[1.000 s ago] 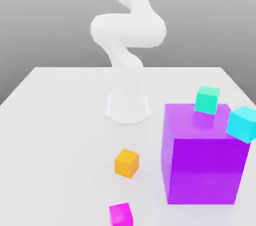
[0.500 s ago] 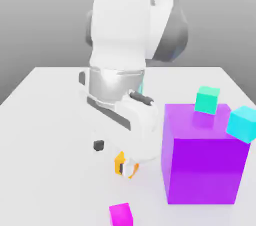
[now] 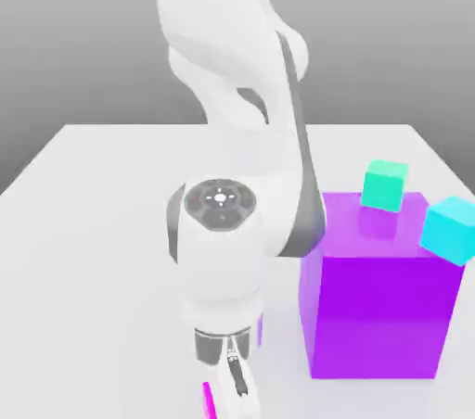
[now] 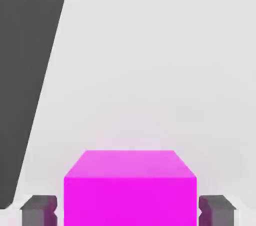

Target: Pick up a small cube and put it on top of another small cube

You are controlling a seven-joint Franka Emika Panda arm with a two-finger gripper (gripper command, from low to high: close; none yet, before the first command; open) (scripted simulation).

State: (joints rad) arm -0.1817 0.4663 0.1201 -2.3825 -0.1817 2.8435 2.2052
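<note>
Magenta cube [image 4: 129,187] between spread tool [image 4: 129,210] fingers [image 4: 39,209], gaps either side; no writing visible.

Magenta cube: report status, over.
Gripper open, fingers straddling magenta cube, not closed on it. Cube on white table. Nothing between fingers and cube. Big purple block stands alongside the arm.

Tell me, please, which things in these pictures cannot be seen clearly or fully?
- Magenta cube: in the exterior view the arm covers most of it; in the hand view the picture's edge cuts it off.
- Fingers: hand view, cut off by the edge; gaps to the cube can still be seen.
- Large purple block: exterior view, the arm covers part of one side.
</note>
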